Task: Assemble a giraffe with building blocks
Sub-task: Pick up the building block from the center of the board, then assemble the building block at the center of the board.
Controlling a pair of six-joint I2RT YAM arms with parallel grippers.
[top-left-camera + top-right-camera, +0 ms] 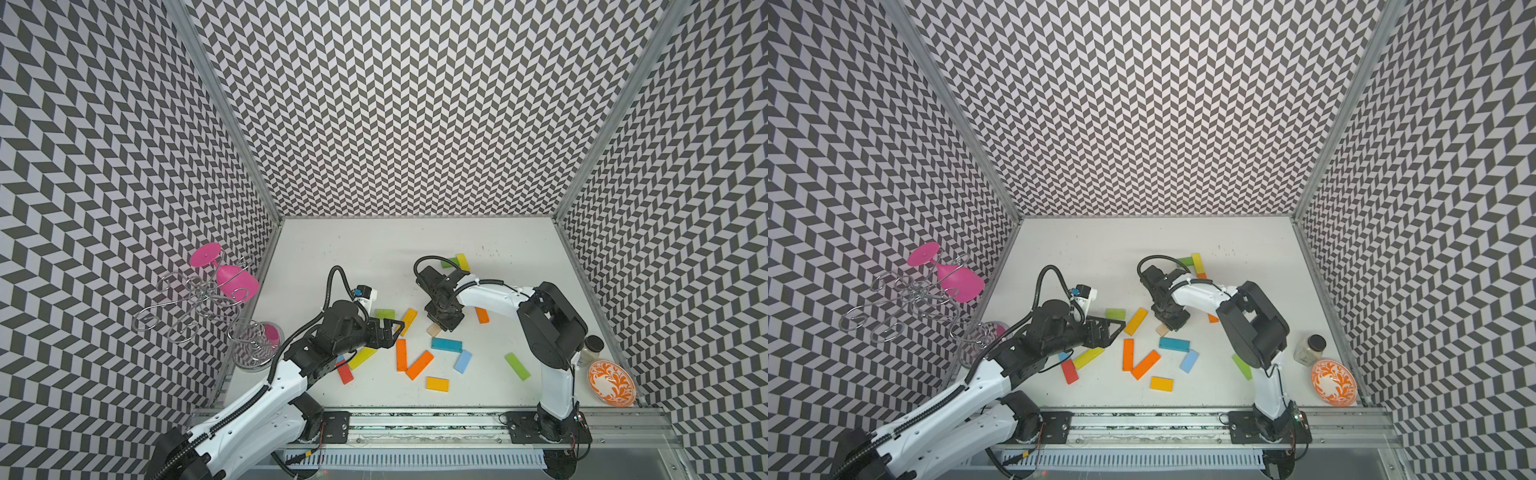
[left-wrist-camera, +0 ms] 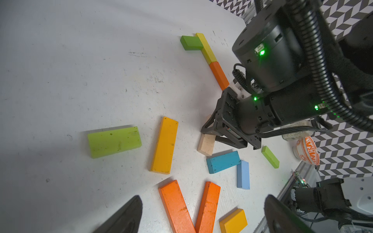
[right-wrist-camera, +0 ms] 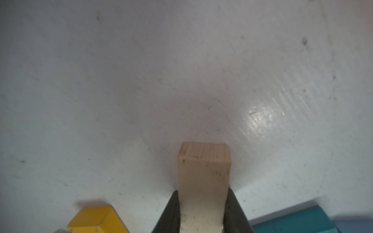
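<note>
Right wrist view: we see the right gripper (image 3: 203,201) with its two fingers (image 3: 171,211) pressed flat against both sides of a plain wooden block (image 3: 203,167). The block sits low on the white table (image 3: 121,80), between a yellow block (image 3: 94,219) and a teal block (image 3: 292,222). In a top view the left gripper (image 1: 395,333) hangs spread wide and empty, near an orange block (image 1: 400,354).

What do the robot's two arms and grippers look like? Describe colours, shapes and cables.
Both the left arm and right arm have white shell links with black cylindrical joints. A black ribbed cable loops over each wrist. The left gripper and right gripper are black, angular and open-framed. Small green lights glow on the right arm's joints.
</note>
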